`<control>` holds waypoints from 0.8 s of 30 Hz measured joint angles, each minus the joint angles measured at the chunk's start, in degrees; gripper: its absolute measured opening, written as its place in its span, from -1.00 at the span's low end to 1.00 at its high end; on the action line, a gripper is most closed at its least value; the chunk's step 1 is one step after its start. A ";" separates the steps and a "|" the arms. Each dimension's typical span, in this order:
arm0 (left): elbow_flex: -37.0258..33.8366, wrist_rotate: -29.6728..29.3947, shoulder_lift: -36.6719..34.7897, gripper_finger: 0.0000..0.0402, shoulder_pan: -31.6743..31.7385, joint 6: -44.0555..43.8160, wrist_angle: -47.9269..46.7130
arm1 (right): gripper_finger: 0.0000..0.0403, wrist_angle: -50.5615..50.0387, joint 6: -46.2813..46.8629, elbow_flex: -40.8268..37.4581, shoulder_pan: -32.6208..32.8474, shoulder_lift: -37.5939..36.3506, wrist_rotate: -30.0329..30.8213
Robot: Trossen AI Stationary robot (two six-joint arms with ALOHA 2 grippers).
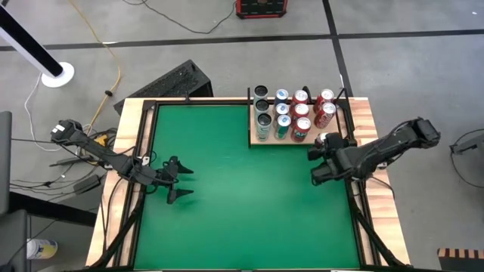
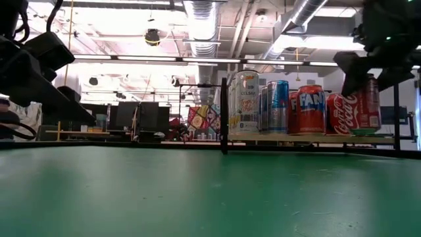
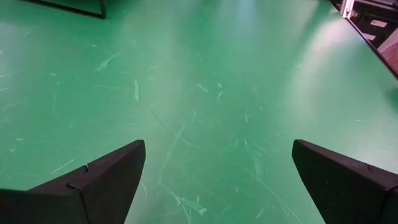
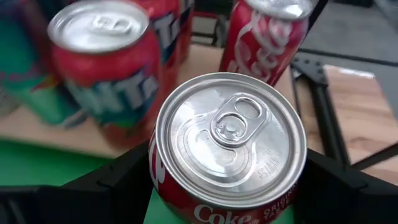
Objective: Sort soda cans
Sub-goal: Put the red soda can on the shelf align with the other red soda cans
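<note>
Several soda cans stand in rows on a wooden tray (image 1: 355,113) at the table's far right: dark ones (image 1: 262,102), teal ones (image 1: 283,115) and red ones (image 1: 302,113). My right gripper (image 4: 230,193) is by the tray's near right corner, shut on a red Coke can (image 4: 230,137) with a silver top. It also shows dark at the low view's upper right (image 2: 378,66). My left gripper (image 1: 181,181) stands open over the bare green mat on the table's left, nothing between its fingers (image 3: 106,180). My right gripper pinches the red Coke can by its round side wall (image 4: 163,186), one finger (image 4: 112,180) on each side, just below the rim. The can stands upright between them, its top facing the wrist camera. Its bottom shows in the low view, lifted clear.
The tray has a black upright frame (image 1: 250,121) along its left and right sides. A red Fanta can (image 4: 106,68) and another Coke can (image 4: 264,37) stand close behind the held can. The green mat (image 1: 242,189) lies bare between the arms.
</note>
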 joint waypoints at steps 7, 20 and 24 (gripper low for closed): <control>0.00 0.12 0.00 0.95 -0.02 -0.02 -0.04 | 0.66 2.46 -7.03 0.00 -8.52 0.07 2.21; 0.00 0.19 0.00 0.95 0.00 -0.07 -0.54 | 0.69 12.39 -19.06 0.00 -19.68 0.09 1.40; 0.00 0.21 0.00 0.95 0.00 -0.22 -1.22 | 0.73 12.46 -19.42 0.00 -21.43 0.11 0.81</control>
